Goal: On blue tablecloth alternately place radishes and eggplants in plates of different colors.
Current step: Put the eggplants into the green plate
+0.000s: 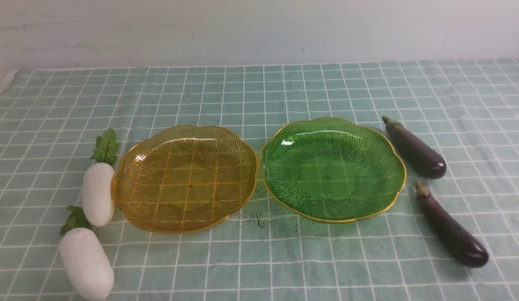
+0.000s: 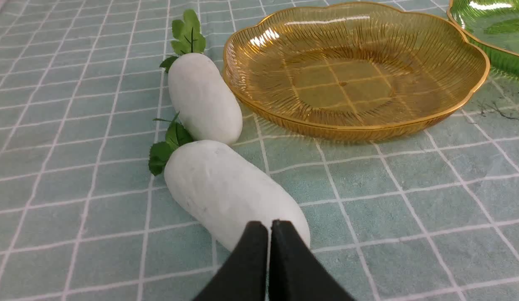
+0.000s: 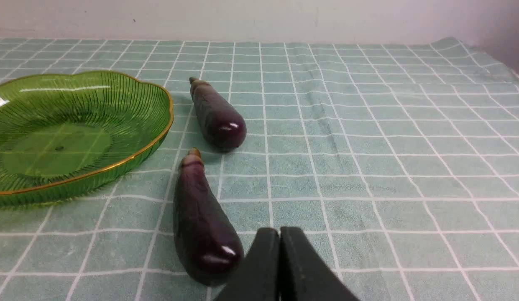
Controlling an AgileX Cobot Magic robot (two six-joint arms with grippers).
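— Left tool first: what's it doing?

— Clenched. Its two black fingers are pressed flat together with nothing between them. It hangs above the table, on the robot's side of the near radish and short of it.

— And the right tool?

— Same, pinched tight and empty, high above the table, short of the near eggplant.

— Where do the vegetables lie?

— All four are on the blue tablecloth, none in a plate. The radishes are on the robot's left, one behind the other, with their leaves pointing toward the wall. The near one's leaves reach the end of the far radish. That far one lies right against the rim of the amber plate, though I can't say if they touch.

— The eggplants?

— On the right, beyond the green plate. The far eggplant sits just beside that plate's rim, its stem cap pointing away from the robot. The near one lies roughly in line with it, a small gap between them.

— And the plates?

— Side by side in the middle, amber on the left and green on the right, with their rims almost meeting. The cloth's white grid shows through both bottoms. A few dark specks lie on the cloth in front of the gap between them.
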